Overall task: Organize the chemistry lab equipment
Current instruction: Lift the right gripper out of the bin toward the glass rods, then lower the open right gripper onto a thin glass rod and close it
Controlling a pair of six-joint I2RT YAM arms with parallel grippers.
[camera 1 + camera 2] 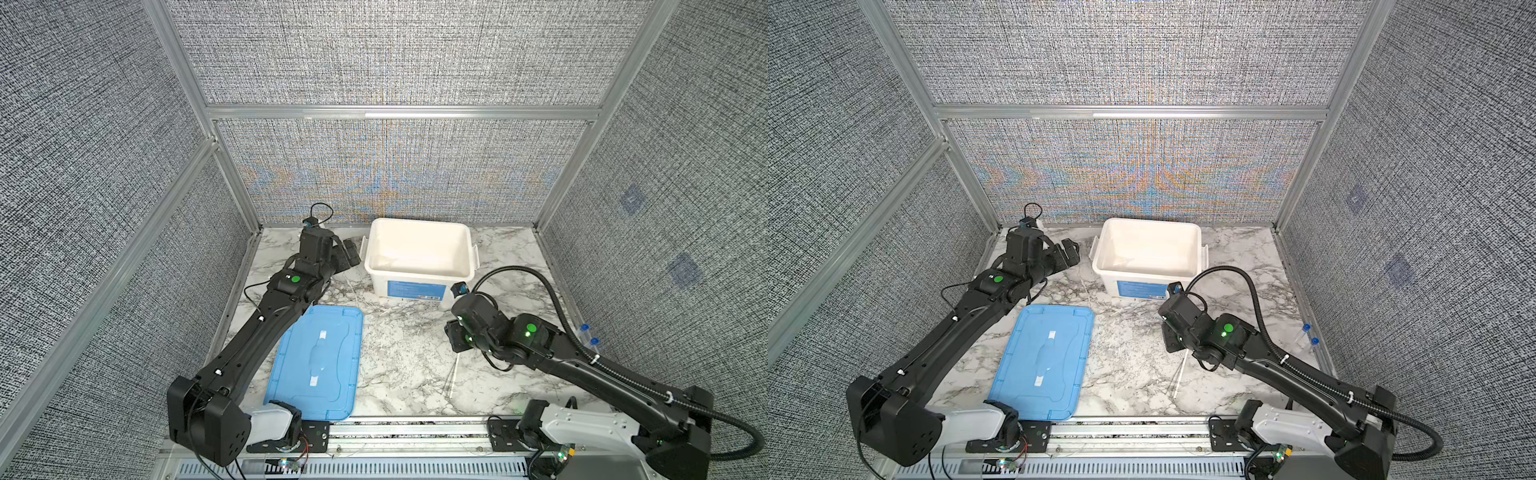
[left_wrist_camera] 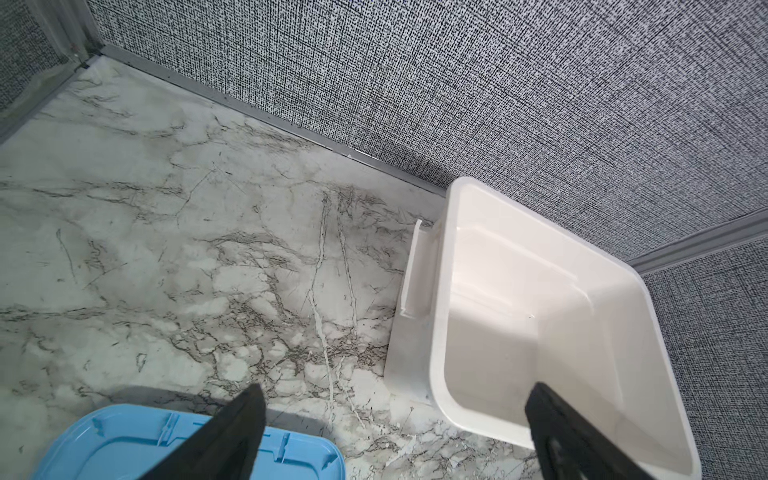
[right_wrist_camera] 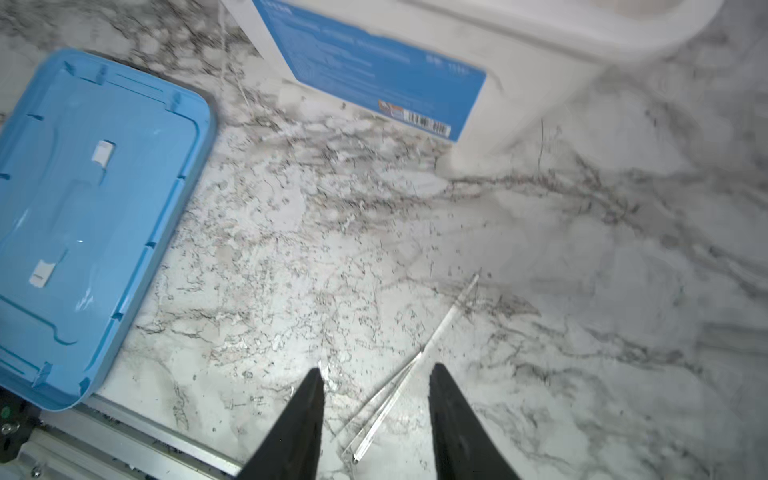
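Toward the right front of the marble bench (image 1: 399, 349) we find the right pincer (image 3: 376, 370) pointing down, its jaws partly open and closed on nothing. Two thin clear rods (image 3: 440, 328) lie flat on the bench under it, meeting at a narrow angle. In the right wrist view they run through the gap between its black fingers (image 3: 303, 415), and we see neither finger pressing on them. Whether the fingertips touch the bench we cannot tell.

Well apart from that, against the right edge of the bench, two clear tubes (image 1: 595, 342) with blue caps (image 1: 1306, 328) rest side by side, just beyond the right arm (image 1: 602, 365).

At the back stands the white tub (image 1: 376, 286), open, with a blue label (image 1: 415, 291) on its front wall. We cannot tell whether anything clear lies inside it. Just beside its left wall hangs the left pincer (image 2: 395, 388), jaws spread wide and empty.

Nearer us on the left, the blue lid (image 1: 295, 374) lies flat on the bench, partly under the left arm (image 1: 257, 332), apart from the tub and from the rods.
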